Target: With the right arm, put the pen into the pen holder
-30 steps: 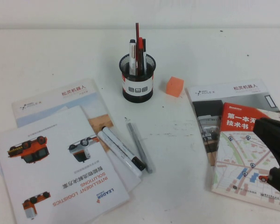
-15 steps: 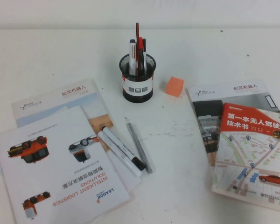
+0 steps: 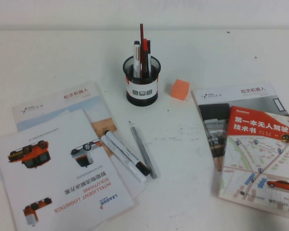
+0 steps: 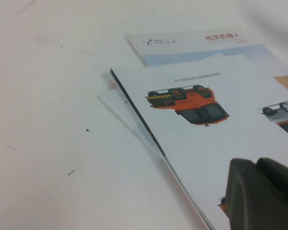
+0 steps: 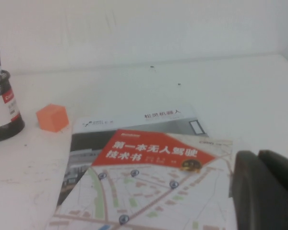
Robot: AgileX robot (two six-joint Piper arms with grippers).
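The red pen (image 3: 144,53) stands upright in the black mesh pen holder (image 3: 142,89) among other pens — by the look of it, the task is done; neither arm shows in the high view; the right gripper (image 5: 266,191) sits low over the red-covered book (image 5: 153,153), the left gripper (image 4: 261,196) over the brochures (image 4: 206,120) — both are closed.
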